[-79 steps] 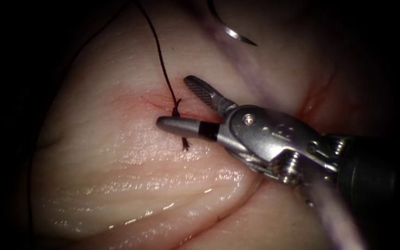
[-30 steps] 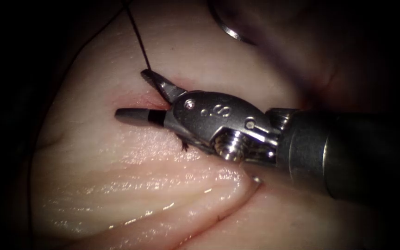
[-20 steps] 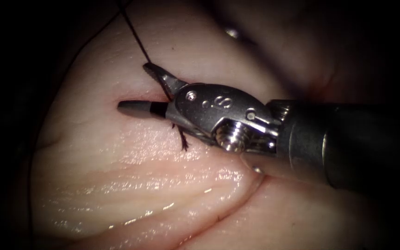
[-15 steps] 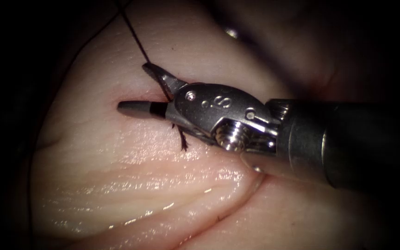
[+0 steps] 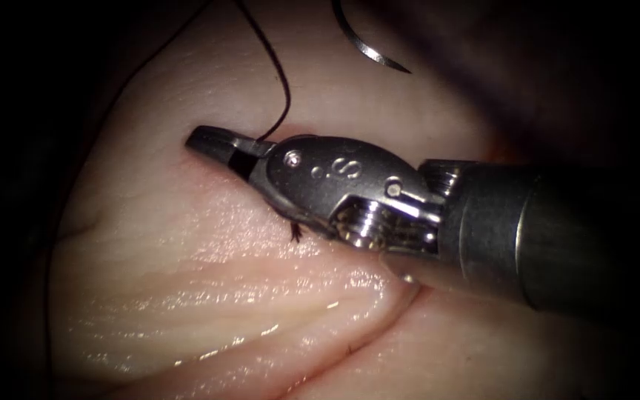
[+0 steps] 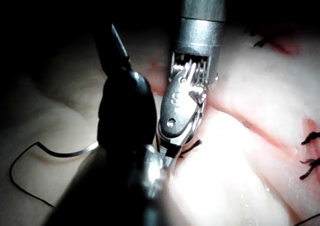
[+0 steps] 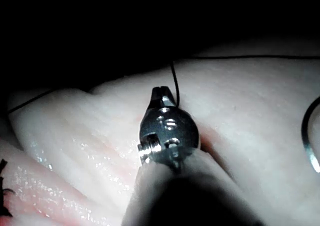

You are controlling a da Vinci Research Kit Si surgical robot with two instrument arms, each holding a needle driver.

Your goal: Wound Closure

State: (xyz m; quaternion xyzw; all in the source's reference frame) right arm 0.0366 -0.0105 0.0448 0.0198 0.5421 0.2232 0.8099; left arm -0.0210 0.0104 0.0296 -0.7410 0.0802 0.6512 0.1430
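My right tool (image 5: 212, 143) reaches in from the right and lies across the pink cut (image 5: 187, 164) in the tissue (image 5: 187, 296), jaws shut on the dark thread (image 5: 284, 89) just above the knot. A short frayed thread tail (image 5: 295, 232) sticks out below the tool. The thread bows upward in a slack curve. The curved needle (image 5: 368, 50) lies free on the tissue to the upper right of the cut, held by neither tool. In the left wrist view my left tool (image 6: 114, 40) is a dark shape with its jaws together beside the right tool (image 6: 180, 110); the needle (image 6: 75, 151) lies nearby.
Several finished dark stitches (image 6: 310, 156) sit along another reddened stretch of tissue. A deep fold (image 5: 364, 326) runs across the tissue below the right tool. The right wrist view has the thread (image 7: 175, 80) rising from the jaws and the needle (image 7: 309, 136) off to one side.
The right tool's jaws, open around the thread half a second ago, have closed on it. The thread, taut before, now hangs in a slack curve. The needle shows again on the tissue.
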